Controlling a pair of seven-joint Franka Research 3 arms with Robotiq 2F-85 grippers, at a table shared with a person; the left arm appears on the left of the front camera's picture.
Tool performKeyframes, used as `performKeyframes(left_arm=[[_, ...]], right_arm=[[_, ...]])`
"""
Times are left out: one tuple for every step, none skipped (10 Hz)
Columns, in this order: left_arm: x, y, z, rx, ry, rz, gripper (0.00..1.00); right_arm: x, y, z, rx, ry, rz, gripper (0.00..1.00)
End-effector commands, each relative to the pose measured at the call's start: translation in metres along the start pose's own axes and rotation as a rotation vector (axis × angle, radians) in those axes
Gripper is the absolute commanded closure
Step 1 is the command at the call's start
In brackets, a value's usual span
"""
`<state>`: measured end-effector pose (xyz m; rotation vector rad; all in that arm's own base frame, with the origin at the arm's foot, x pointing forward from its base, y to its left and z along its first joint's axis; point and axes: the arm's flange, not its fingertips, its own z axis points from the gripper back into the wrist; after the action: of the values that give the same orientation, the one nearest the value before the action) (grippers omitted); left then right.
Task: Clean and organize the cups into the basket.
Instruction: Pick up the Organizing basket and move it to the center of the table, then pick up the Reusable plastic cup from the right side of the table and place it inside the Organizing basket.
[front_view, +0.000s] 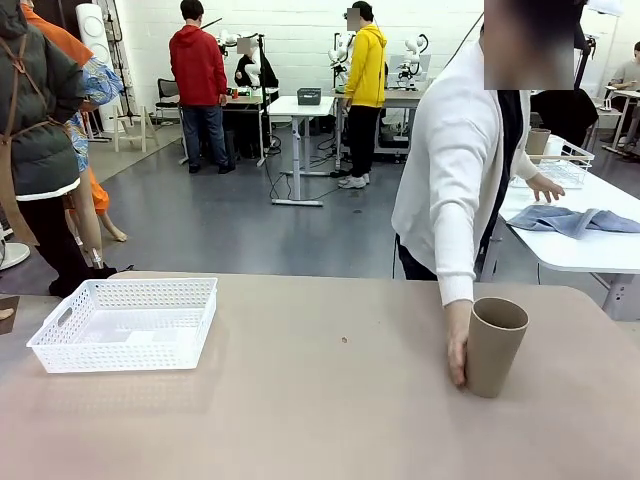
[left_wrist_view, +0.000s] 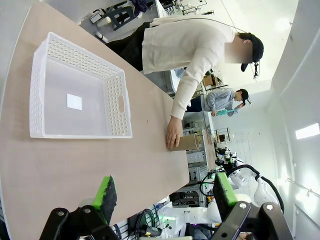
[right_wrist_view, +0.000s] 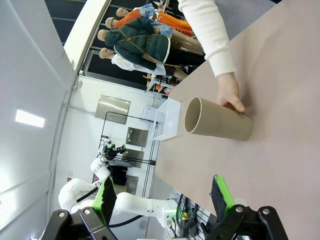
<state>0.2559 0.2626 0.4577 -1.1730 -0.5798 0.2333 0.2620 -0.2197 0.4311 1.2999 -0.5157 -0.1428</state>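
A tan-brown cup (front_view: 494, 345) stands upright on the table at the right, with a person's hand (front_view: 457, 345) on its left side. The same cup (right_wrist_view: 217, 119) lies across the right wrist view, hand (right_wrist_view: 231, 95) beside its base, and shows small in the left wrist view (left_wrist_view: 186, 142). The white lattice basket (front_view: 126, 321) sits empty at the table's left, also (left_wrist_view: 75, 90) and far off (right_wrist_view: 167, 120). My left gripper (left_wrist_view: 165, 195) is open, held above the table short of the basket. My right gripper (right_wrist_view: 162, 195) is open, apart from the cup.
The person in a white top (front_view: 455, 160) leans in from the far right edge. Behind them a second table (front_view: 575, 235) carries a blue cloth (front_view: 570, 220), a wire basket (front_view: 560, 162) and another tan cup (front_view: 537, 142). The tan tabletop (front_view: 320, 400) stretches between basket and cup.
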Motion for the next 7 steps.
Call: performKeyframes(left_arm=[[0.0, -0.0004, -0.0008, -0.007, 0.006, 0.0, 0.0], [0.0, -0.0004, -0.0008, -0.007, 0.006, 0.0, 0.0], [0.0, -0.0004, -0.0008, -0.007, 0.006, 0.0, 0.0], [0.0, -0.0004, -0.0008, -0.007, 0.006, 0.0, 0.0], [0.0, -0.0004, -0.0008, -0.007, 0.006, 0.0, 0.0], [0.0, -0.0004, -0.0008, -0.007, 0.006, 0.0, 0.0], [0.0, -0.0004, -0.0008, -0.007, 0.006, 0.0, 0.0]], right_arm=[[0.0004, -0.0013, -0.0002, -0.007, 0.002, -0.002, 0.0], [0.0004, -0.0013, -0.0002, -0.007, 0.002, -0.002, 0.0], [0.0004, -0.0013, -0.0002, -0.007, 0.002, -0.002, 0.0], [0.0004, -0.0013, -0.0002, -0.007, 0.002, -0.002, 0.0], [0.0004, -0.0013, -0.0002, -0.007, 0.002, -0.002, 0.0], [0.0004, -0.0013, -0.0002, -0.007, 0.002, -0.002, 0.0], [0.0, 0.0, 0.0, 0.0, 0.0, 0.0, 0.0]])
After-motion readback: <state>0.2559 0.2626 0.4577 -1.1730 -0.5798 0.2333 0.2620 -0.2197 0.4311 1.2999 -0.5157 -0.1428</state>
